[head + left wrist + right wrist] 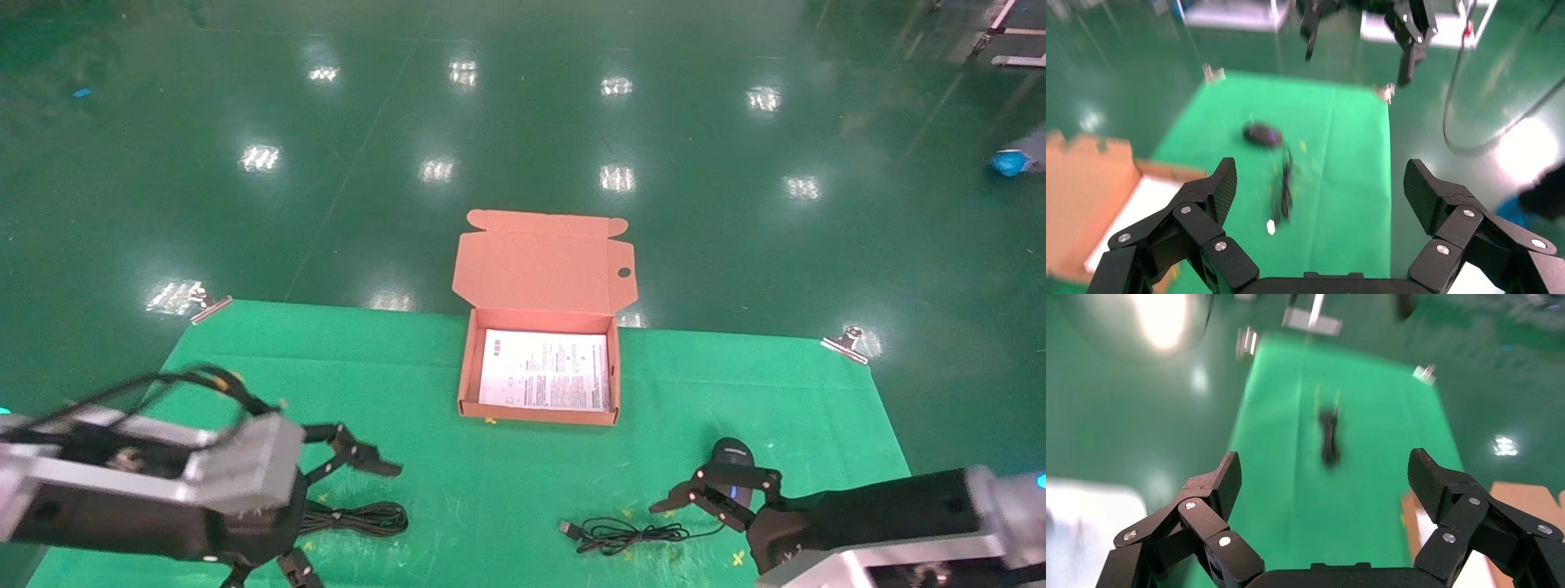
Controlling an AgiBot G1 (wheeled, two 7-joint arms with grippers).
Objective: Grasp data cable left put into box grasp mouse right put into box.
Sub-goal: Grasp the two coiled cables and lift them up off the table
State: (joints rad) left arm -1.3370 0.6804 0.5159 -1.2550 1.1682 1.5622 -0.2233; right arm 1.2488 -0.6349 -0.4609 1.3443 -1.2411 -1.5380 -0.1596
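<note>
Looks like a factory hall or robot test lab: glossy green painted floor [523, 122] mirroring rows of ceiling lights, green cloth [735, 392] clipped over a desk with metal clamps [846, 343].

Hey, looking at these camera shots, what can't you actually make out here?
- Data cable: head view, its left end is hidden behind the left hand.
- Mouse: head view, its near half is covered by the right hand; left wrist view, blurred.
- Printed sheet in the box: text too small to read.
- Both arms: cut off by the head view's edges.
</note>
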